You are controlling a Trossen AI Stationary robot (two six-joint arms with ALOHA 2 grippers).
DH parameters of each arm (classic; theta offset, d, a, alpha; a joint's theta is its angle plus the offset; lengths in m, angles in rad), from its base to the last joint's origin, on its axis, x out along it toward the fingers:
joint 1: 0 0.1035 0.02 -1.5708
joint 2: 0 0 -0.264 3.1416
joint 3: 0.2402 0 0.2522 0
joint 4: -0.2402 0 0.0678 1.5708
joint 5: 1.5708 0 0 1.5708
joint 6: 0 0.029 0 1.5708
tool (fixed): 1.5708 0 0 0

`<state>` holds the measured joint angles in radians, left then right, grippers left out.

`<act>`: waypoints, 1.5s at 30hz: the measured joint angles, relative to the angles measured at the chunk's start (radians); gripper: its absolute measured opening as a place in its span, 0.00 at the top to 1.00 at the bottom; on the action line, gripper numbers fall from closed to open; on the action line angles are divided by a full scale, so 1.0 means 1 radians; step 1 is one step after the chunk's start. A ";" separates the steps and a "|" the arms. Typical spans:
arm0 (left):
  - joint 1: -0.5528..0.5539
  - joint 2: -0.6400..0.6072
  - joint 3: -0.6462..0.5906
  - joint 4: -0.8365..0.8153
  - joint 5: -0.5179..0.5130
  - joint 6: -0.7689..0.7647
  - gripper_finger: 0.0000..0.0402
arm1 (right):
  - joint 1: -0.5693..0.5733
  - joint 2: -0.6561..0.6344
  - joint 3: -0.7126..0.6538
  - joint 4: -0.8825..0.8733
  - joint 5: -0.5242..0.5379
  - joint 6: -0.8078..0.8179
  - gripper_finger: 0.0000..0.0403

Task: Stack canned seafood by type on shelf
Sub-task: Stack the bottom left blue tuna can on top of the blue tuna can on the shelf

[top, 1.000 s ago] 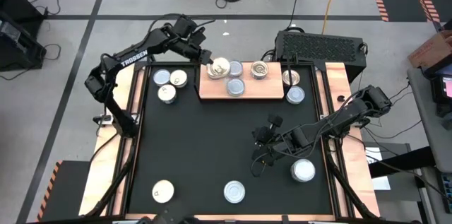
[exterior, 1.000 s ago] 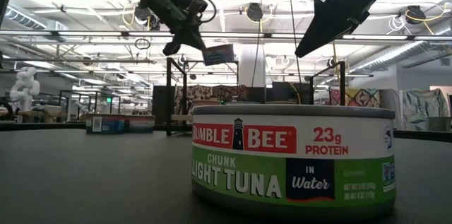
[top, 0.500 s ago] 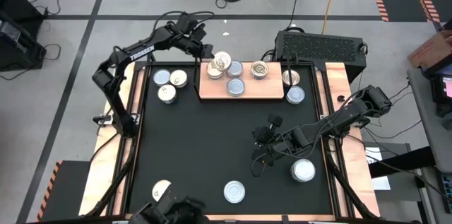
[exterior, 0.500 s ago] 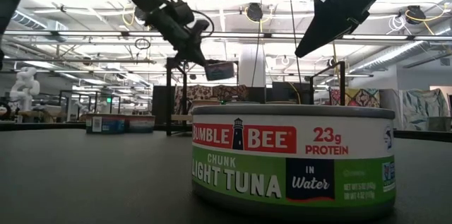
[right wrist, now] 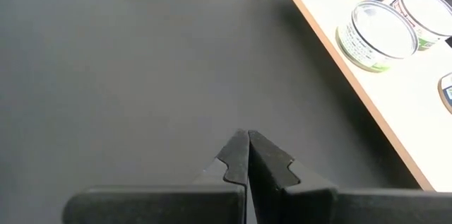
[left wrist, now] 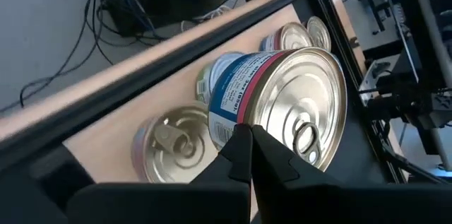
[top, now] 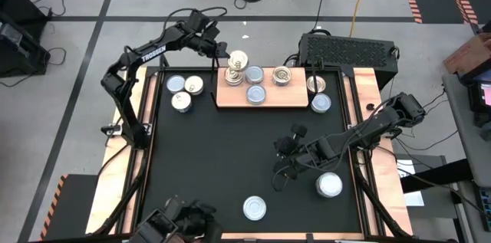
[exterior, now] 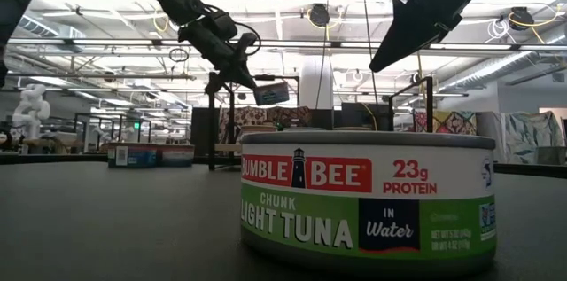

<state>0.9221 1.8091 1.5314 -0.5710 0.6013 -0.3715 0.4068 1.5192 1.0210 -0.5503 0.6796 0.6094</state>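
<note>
The left tool (top: pixel 223 51) was at the shelf's (top: pixel 295 99) back left corner. It was narrow, pinched on the edge of the lifted tin (top: pixel 238 62).

1. The high view placed the lifted tin over the shelf's left end. It lay just behind another tin (top: pixel 233 77) and partly across it. That view gave no height.
2. The low view (exterior: pixel 251 77) supplied the height. The lifted tin (exterior: pixel 271 93) hung tilted in the air at the tool's tip, clear of everything below it.
3. My left wrist view (left wrist: pixel 251 148) showed the fingers closed together at the lifted tin's (left wrist: pixel 282 104) rim. Its silver pull-tab top faced the camera. A gold-topped tin (left wrist: pixel 173 143) lay flat on the shelf (left wrist: pixel 92 136) below.

The right tool (top: pixel 285 146) hung over the bench (top: pixel 215 151), right of centre and apart from the shelf. My right wrist view (right wrist: pixel 247 148) showed its fingers shut on nothing, with bare bench ahead. The shelf's edge (right wrist: pixel 367 93) and a white-topped tin (right wrist: pixel 374 37) lay further out.

More tins stood on the bench beside either end of the shelf, and two at the near edge. Only the low view read a label: the tuna tin (exterior: pixel 368 197), upright on the bench close to that camera.
</note>
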 joint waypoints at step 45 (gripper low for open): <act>0.105 0.473 0.665 -0.665 0.109 0.663 1.00 | -0.111 0.014 0.000 0.008 0.005 0.022 1.00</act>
<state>1.0268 2.2818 2.1963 -1.2359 0.7099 0.2919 0.2959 1.5336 1.0210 -0.5422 0.6850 0.6312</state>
